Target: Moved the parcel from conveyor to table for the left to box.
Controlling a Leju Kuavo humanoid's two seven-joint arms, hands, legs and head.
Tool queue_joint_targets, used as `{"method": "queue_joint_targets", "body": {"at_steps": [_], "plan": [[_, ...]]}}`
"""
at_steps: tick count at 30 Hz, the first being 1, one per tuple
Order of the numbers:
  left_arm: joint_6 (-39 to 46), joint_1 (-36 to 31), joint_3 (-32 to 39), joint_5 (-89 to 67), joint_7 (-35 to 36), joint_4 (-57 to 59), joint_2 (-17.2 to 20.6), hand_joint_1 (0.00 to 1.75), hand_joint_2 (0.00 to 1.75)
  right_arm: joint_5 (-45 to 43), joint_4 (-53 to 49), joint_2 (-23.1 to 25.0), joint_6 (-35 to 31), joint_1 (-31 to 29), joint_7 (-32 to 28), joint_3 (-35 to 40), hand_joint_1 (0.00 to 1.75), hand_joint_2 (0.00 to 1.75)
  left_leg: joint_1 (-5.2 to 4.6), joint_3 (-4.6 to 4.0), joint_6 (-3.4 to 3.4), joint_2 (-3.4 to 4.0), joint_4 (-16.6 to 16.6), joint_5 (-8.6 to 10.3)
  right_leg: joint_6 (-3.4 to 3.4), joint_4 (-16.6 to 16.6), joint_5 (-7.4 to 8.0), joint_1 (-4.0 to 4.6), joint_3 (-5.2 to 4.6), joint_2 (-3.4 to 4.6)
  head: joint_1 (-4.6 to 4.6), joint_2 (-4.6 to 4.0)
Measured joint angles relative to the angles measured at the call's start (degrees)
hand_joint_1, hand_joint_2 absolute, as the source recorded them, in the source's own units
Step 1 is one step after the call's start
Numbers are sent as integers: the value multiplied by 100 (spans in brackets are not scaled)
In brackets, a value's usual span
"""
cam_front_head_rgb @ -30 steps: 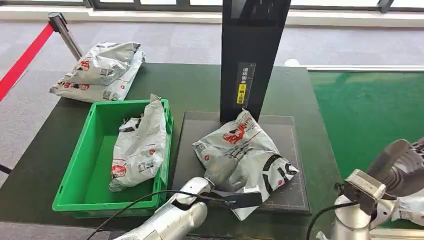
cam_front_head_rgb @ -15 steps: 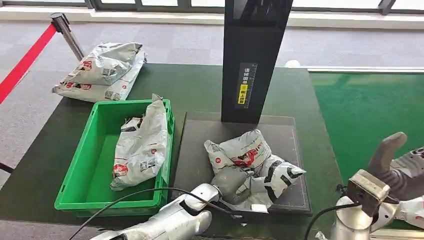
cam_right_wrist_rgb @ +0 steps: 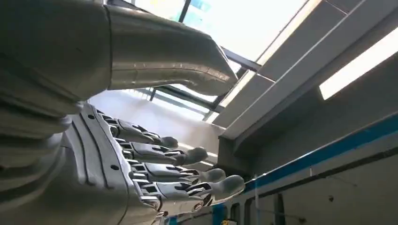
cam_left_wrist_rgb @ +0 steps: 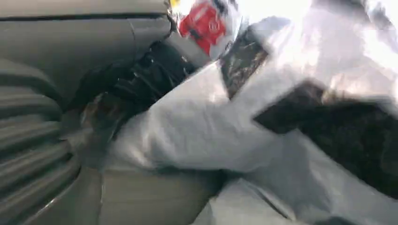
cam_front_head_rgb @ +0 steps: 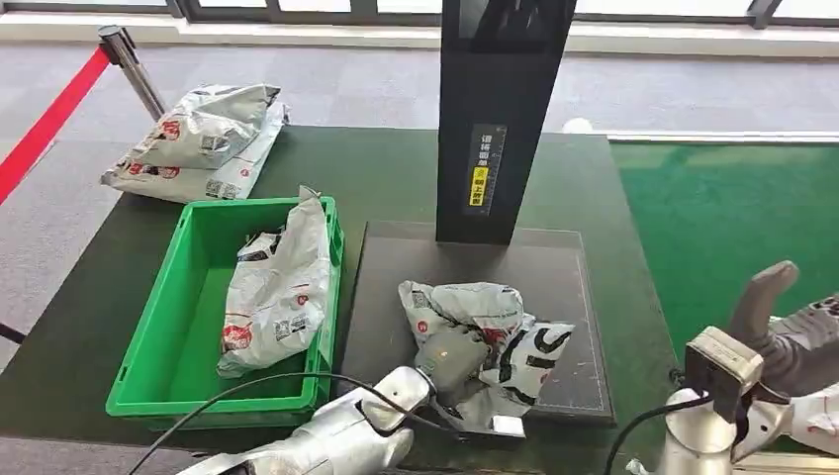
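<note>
Two arms come in at the near edge of the table [cam_front_head_rgb: 396, 168], a dark green top with a green conveyor [cam_front_head_rgb: 732, 218] on its right. A black post [cam_front_head_rgb: 500, 109] stands at the far edge of a black mat [cam_front_head_rgb: 396, 287] in the middle of the table. Left of the mat sits a green bin [cam_front_head_rgb: 178, 336] with one bag [cam_front_head_rgb: 277, 287] leaning inside against its right wall. Two more bags [cam_front_head_rgb: 198, 139] are stacked at the far left corner.

The parcel [cam_front_head_rgb: 485, 336], a crumpled grey mailer with red and black print, lies bunched on the near half of the mat. The left arm reaches forward and to the right from the near edge, and the left hand [cam_front_head_rgb: 450, 356] grips the parcel's near side; in the left wrist view the dark fingers [cam_left_wrist_rgb: 141, 79] are dug into its folds and the plastic [cam_left_wrist_rgb: 244, 126] bulges round them, blurred.

The right arm is bent up at the near right corner beside the conveyor. The right hand [cam_right_wrist_rgb: 145, 159] is turned palm up toward the ceiling, its fingers [cam_right_wrist_rgb: 187, 176] extended side by side and a little apart, thumb [cam_front_head_rgb: 762, 297] sticking up, holding nothing.
</note>
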Motion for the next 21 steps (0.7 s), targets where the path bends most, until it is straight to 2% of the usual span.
{"method": "queue_joint_targets", "body": {"at_steps": [3,10,13,21], "plan": [[632,132,196,-957,207,-414,89,175,175,-11,57,35,2,-1,-50,-74,0,175,0,-8,1,-7,0,2,0,1,0,0,-3,-5,0,0],[661,345,464,-1462,152,-947,188,175,175,-4,142,79,0,-12,-55,-149,0,175,0,-16,1,-6,0,1,0,1,0,-4,-10,-4,-2,0],[674,746,1159,-2308,-329,-1920,269,175,175,18,210,92,0,-70,-76,-170,0,175,0,-23,1,-1,0,1,0,2,0,-6,-21,2,0,0],[676,1308,2571,-2460,-862,-4060,358,175,175,17,323,103,0,-146,-122,-197,0,175,0,-22,0,1,0,2,0,2,0,-1,-22,2,-2,0]]}}
